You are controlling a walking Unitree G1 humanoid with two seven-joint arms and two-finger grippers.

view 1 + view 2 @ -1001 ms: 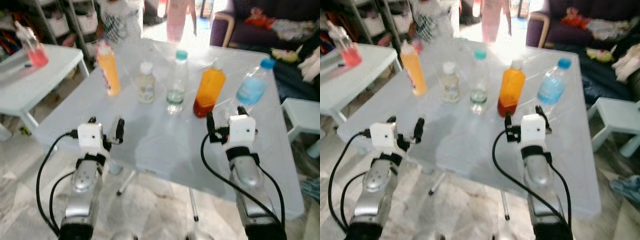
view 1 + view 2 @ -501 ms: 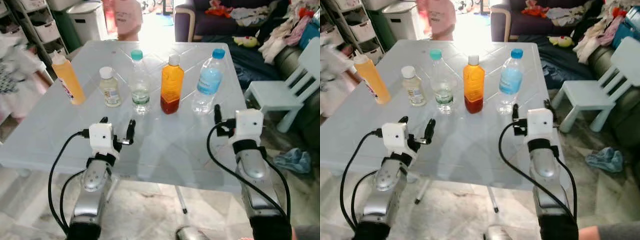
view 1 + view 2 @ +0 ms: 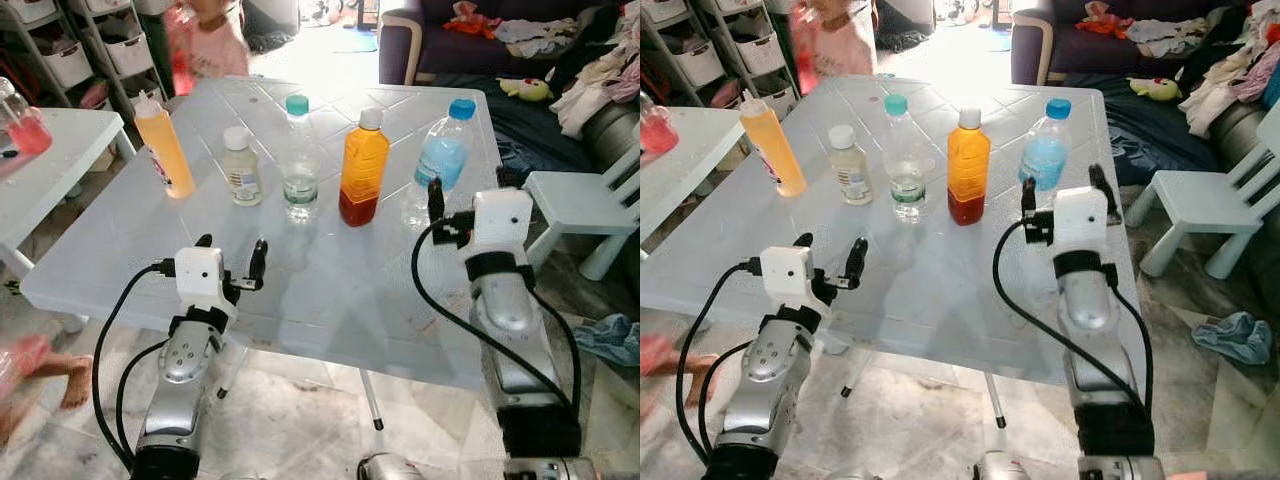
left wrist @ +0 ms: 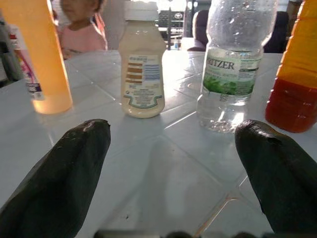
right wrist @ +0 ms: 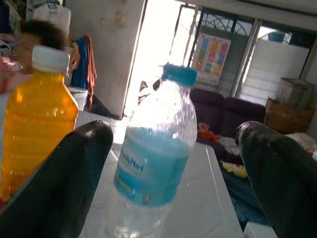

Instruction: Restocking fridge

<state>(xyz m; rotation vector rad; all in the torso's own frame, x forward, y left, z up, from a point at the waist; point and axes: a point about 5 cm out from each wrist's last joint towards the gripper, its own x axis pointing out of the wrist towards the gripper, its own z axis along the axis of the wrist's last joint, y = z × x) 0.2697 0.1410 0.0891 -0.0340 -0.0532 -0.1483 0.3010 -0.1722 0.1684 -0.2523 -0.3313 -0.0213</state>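
Five bottles stand in a row across the white table: an orange squeeze bottle, a small pale bottle, a clear water bottle, an orange juice bottle and a blue-tinted water bottle. My right gripper is open, raised just in front of the blue-tinted bottle, which stands between its fingers further ahead. My left gripper is open, low over the table's near part, facing the pale bottle and the clear bottle.
A white side table with a pink-filled container stands at the left. A child is beyond the far edge, and a foot shows at the lower left. A small white chair and a sofa are at the right.
The camera has shifted. My right gripper has risen and come closer to the blue-tinted bottle. The left gripper has shifted over the table. The child has moved behind the table.
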